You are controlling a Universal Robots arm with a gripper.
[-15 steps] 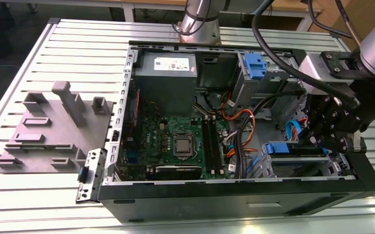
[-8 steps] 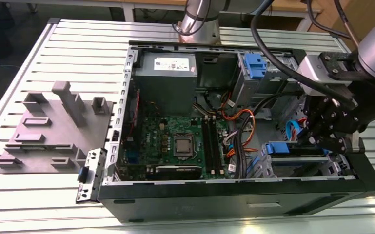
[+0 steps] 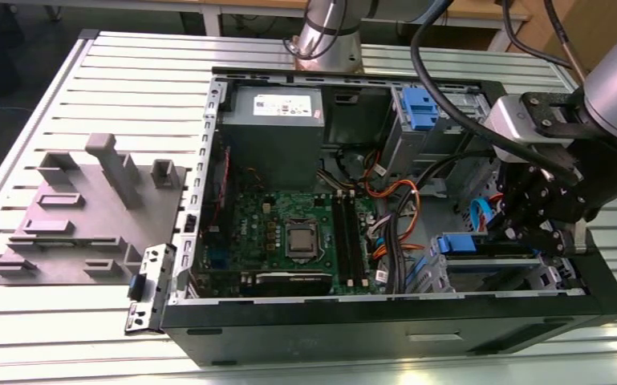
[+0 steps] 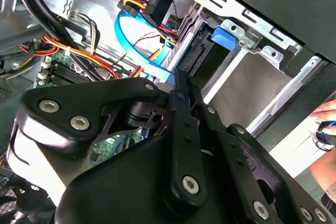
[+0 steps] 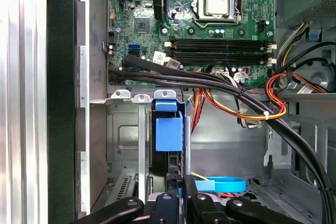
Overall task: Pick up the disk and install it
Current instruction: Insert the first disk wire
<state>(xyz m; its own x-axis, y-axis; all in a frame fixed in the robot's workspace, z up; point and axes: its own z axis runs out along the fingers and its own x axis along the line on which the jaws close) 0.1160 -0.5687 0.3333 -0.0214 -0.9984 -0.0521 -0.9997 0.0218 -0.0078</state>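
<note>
Gripper is reaching down inside the open computer case, working over the drive bay at the case's corner nearest the exterior view's right, and the case itself is lying on its side on the slatted desk. Fingers are pinched in close around the disk, which is standing on edge in the bay's metal cage with its blue plastic rail facing up in the first wrist view; the jaws are looking clamped on its end, though the contact itself is partly hidden by the gripper body. In the second wrist view the disk is sitting deep between the cage walls, its connector end pointing toward the blue ribbon cable and the bundle of red, yellow and orange wires just beside it. Motherboard is lying well apart toward the middle of the case, and a grey fixture block is resting on the desk outside the case, toward the exterior view's left. Judging from this, the install is in its seating stage, and doing it well is calling for a straight push along the cage rails, keeping the disk square so the blue rails are not binding, and keeping the loose cables from getting trapped underneath.
</note>
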